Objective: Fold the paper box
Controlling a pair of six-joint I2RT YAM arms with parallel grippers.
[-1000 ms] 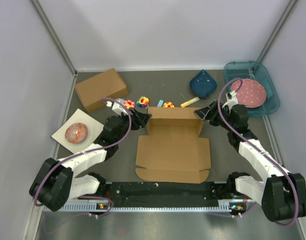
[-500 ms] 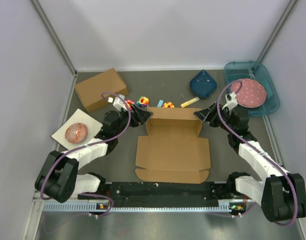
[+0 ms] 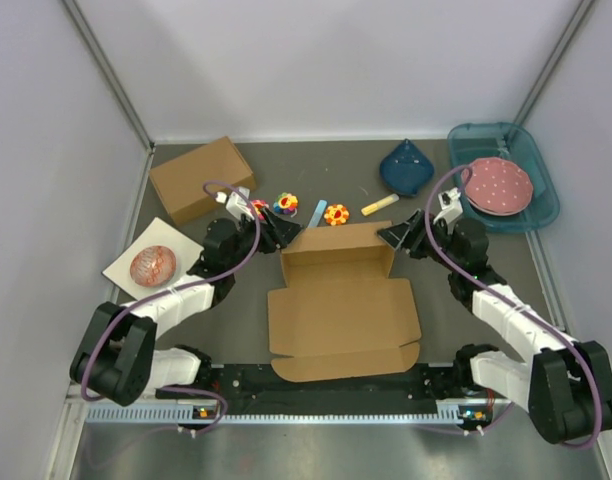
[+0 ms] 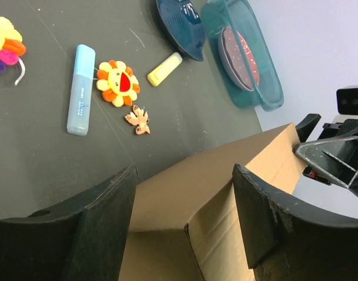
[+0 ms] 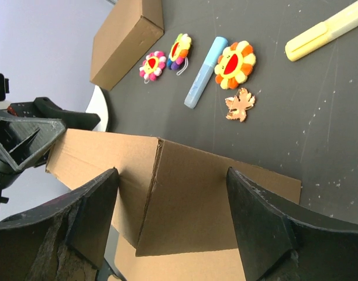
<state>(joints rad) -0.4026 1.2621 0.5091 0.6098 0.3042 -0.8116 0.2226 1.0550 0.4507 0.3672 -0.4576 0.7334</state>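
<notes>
Left side: a white card [image 3: 126, 270] lies flat, carrying a red patterned round object [image 3: 152, 265]. Beyond it stands a closed brown cardboard box [image 3: 201, 178].

Left gripper [image 3: 286, 232]: jaws spread wide and straddling the rear left corner of the paper box [image 3: 341, 310], with one finger [image 4: 103, 222] outside the corner and the other on the inner side. Whether the fingers press the cardboard cannot be told.

Just behind that corner lie two multicoloured plush flowers [image 3: 258, 208] [image 3: 285, 204], a light blue marker [image 3: 319, 210], an orange plush flower [image 3: 336, 214] and a small leaf-shaped piece [image 4: 138, 119].

Centre: the paper box sits on the dark table [image 3: 236, 320] between the two arms. Its base panel lies flat, its rear wall stands upright, and short side flaps are turned in at both rear corners. The front flap lies towards the arm bases.

Behind, right of centre: a yellow marker [image 3: 379, 204] and a dark blue dish [image 3: 407, 168].

Right gripper [image 3: 389, 234]: jaws spread wide and straddling the rear right corner of the paper box, one finger [image 5: 255, 228] on each side of the fold. Contact pressure cannot be told.

Far right: a teal tray [image 3: 539, 170] holds a pink dotted plate [image 3: 498, 185]
</notes>
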